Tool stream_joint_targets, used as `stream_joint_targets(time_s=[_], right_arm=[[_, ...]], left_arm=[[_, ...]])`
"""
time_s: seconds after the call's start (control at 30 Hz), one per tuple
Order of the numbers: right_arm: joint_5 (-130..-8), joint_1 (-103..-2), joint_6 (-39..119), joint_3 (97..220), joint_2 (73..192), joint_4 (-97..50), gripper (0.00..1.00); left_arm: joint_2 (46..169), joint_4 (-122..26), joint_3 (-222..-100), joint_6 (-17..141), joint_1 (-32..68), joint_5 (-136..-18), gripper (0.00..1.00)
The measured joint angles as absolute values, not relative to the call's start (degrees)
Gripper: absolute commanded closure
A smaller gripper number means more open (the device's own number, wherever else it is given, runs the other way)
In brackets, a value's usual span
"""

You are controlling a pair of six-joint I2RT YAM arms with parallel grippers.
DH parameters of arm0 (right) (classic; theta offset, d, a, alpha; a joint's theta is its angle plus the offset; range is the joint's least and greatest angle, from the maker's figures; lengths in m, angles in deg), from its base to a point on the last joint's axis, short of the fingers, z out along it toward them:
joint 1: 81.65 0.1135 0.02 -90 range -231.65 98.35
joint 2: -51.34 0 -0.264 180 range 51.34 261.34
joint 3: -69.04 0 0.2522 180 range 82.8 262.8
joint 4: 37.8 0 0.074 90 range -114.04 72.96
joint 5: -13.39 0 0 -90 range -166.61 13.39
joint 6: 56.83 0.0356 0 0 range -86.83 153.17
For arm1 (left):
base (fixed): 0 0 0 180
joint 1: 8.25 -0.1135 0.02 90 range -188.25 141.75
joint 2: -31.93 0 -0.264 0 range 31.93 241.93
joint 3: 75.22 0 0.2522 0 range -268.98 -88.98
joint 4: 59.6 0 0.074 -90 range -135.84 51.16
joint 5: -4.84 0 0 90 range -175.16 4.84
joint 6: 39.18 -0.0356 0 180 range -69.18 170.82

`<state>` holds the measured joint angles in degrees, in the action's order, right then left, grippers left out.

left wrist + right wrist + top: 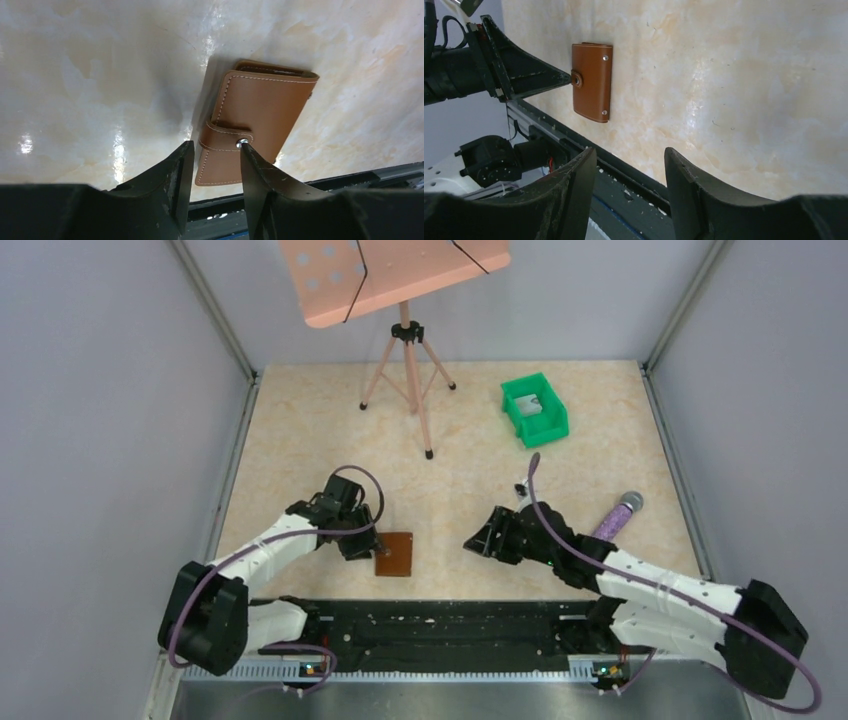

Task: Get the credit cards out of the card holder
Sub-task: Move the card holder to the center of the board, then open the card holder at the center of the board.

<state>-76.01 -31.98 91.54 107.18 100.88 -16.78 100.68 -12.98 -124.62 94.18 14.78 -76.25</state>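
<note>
The card holder (394, 554) is a small brown leather wallet lying shut and flat near the table's front edge, its snap tab (226, 136) fastened. It also shows in the right wrist view (593, 80). My left gripper (370, 544) sits at its left side, open, jaws either side of the tab end (216, 145); one fingertip (243, 145) touches the metal snap. My right gripper (478, 540) hovers open to the right of the holder with nothing between its fingers (630, 152). No credit cards show at the shut holder.
A green plastic bin (540, 425) stands at the back right with a small light grey flat piece (530, 405) inside. A purple microphone (615, 516) lies behind my right arm. A pink music stand on a tripod (408, 370) stands at the back. A black rail (440, 625) runs along the near edge.
</note>
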Motion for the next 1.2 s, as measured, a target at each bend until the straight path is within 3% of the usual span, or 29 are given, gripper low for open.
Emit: stream_joint_targets(time_s=[0.53, 1.2], right_arm=[[-73.76, -24.37, 94.47, 110.76, 136.00, -45.78, 0.47], [-71.14, -24.04, 99.87, 110.85, 147.91, -63.86, 0.49]], left_arm=[[102.32, -24.80, -117.23, 96.06, 15.15, -65.93, 0.67], [101.05, -30.51, -112.71, 100.69, 16.22, -60.51, 0.70]])
